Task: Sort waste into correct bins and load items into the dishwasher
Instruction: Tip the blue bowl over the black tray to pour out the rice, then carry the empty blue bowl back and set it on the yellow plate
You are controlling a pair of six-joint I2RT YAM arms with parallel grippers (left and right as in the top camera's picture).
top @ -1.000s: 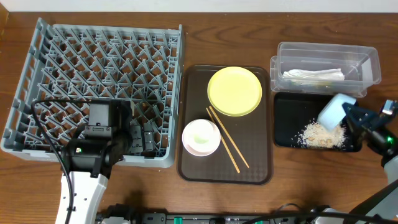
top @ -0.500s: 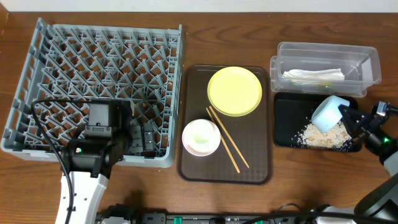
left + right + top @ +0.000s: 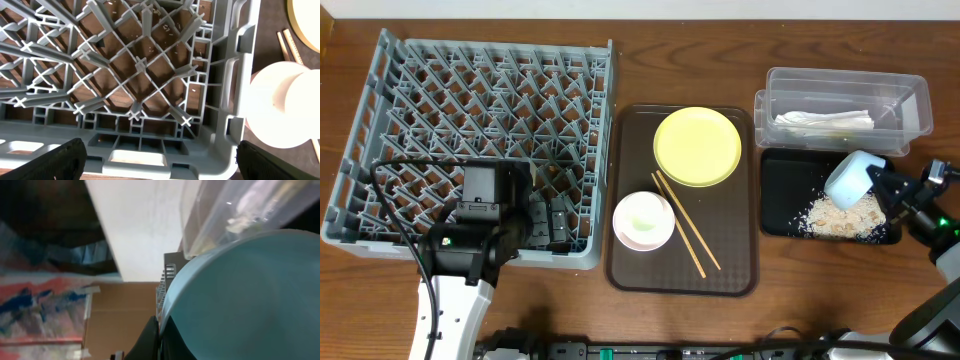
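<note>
The waste half looks nearly done, the loading half not begun. The right end effector point(image 3: 885, 188) is clamped on the rim of the light blue bowl point(image 3: 850, 178), holding it tipped above the black tray point(image 3: 780, 195), where the crumbs point(image 3: 835, 217) lie in a heap; the napkin point(image 3: 823, 121) sits in the clear tub point(image 3: 915, 100). The left end effector point(image 3: 548, 220) hangs over the near corner of the dish rack point(image 3: 480, 90), jaws spread wide and gripping nothing. No dish stands in the rack yet – the yellow plate point(image 3: 697, 146), the whitish bowl point(image 3: 643, 220) and the 2 chopsticks point(image 3: 685, 228) all wait on the brown tray point(image 3: 630, 270).
</note>
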